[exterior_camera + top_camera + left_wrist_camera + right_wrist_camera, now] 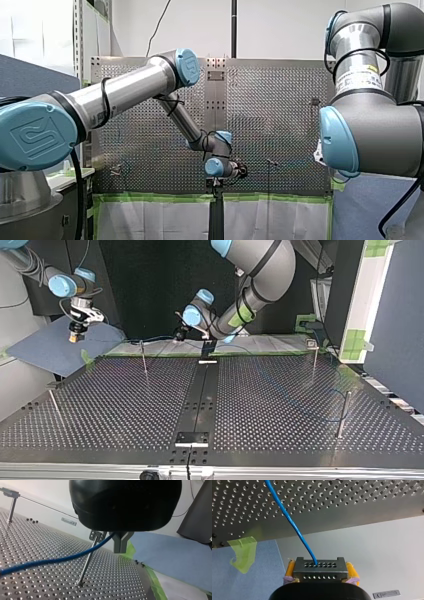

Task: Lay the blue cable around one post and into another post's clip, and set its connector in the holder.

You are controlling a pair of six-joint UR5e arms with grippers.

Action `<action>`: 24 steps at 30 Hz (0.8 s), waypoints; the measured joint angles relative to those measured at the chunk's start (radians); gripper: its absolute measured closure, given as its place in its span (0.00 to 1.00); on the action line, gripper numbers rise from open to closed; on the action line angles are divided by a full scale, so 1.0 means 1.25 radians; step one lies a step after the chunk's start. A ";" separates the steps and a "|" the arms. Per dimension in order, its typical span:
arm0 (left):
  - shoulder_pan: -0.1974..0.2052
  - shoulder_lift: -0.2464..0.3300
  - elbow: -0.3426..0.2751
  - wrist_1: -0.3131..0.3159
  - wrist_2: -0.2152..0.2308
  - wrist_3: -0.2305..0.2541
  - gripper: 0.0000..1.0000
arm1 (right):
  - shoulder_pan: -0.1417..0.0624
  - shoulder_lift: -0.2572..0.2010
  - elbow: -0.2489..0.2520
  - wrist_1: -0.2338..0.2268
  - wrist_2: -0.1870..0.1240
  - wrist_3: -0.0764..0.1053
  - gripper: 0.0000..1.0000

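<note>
Only one marking can be read: a stylised "UR" emblem embossed on the blue joint cap (32, 135) of my left arm (125, 90), and again on its elbow cap (189, 65). The label (356, 76) on my right arm (385, 130) is too small to read.

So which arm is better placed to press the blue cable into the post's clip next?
Left, probably. My left gripper holds the blue cable close by the clip on top of a post. My right gripper is off past the table edge, clamped on the connector.
</note>
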 joint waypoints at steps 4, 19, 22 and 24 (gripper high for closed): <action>0.002 -0.002 0.005 -0.001 0.000 -0.001 0.98 | -0.001 0.000 -0.007 0.004 0.001 0.002 1.00; 0.005 -0.022 0.035 -0.019 0.001 -0.002 0.98 | -0.005 0.003 -0.035 0.030 0.000 0.003 1.00; 0.008 -0.022 0.039 -0.018 0.002 -0.003 0.98 | -0.006 0.004 -0.038 0.030 -0.001 0.003 1.00; 0.010 -0.022 0.042 -0.017 0.002 -0.003 0.98 | -0.007 0.004 -0.040 0.030 -0.001 0.004 1.00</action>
